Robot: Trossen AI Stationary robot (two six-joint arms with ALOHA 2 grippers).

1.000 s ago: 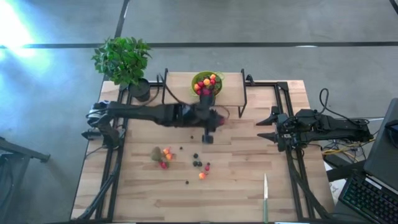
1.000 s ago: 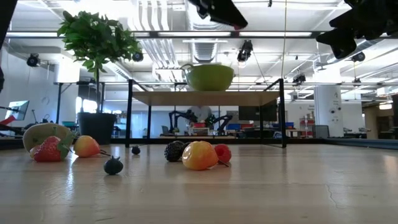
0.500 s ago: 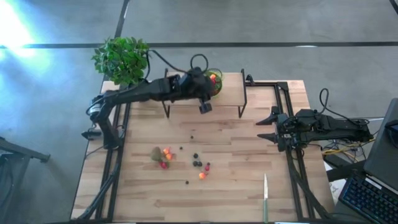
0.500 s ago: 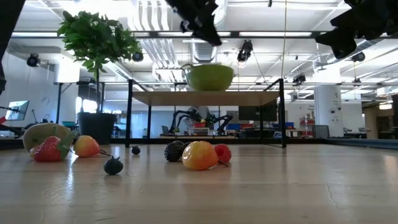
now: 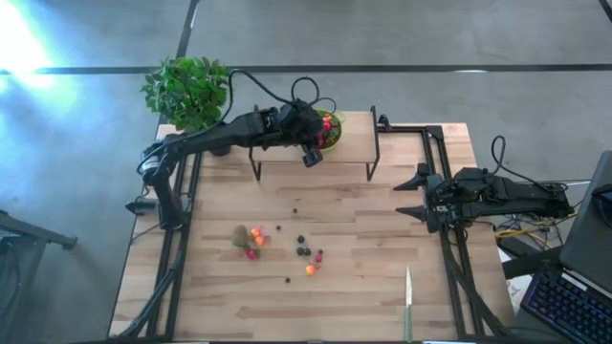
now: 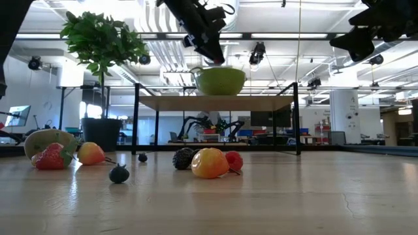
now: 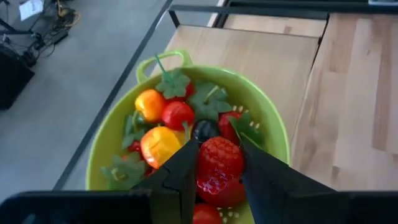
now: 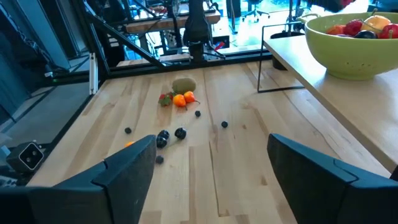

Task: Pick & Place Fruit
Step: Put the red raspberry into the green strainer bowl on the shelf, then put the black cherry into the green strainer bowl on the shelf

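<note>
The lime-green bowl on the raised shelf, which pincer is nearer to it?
The left. The left pincer hangs right over the lime-green bowl, gripping a strawberry. The right pincer waits open, off by the table's right edge.

My workbench is a pale butcher-block table [image 5: 363, 239] on a black tube frame, with a low raised wooden shelf [image 5: 349, 143] on black legs along its far edge. A leafy potted plant [image 5: 188, 91] stands at the far corner. Around me the floor [image 5: 86, 172] is grey concrete crossed by dark lines, with a bright glare at one side. Looking level across the boards, I see an open workshop: white ceiling ducts [image 6: 163, 19], strip lights, black posts and cluttered benches [image 6: 215, 134] far back. A keyboard [image 5: 564, 306] sits beside the table.
</note>
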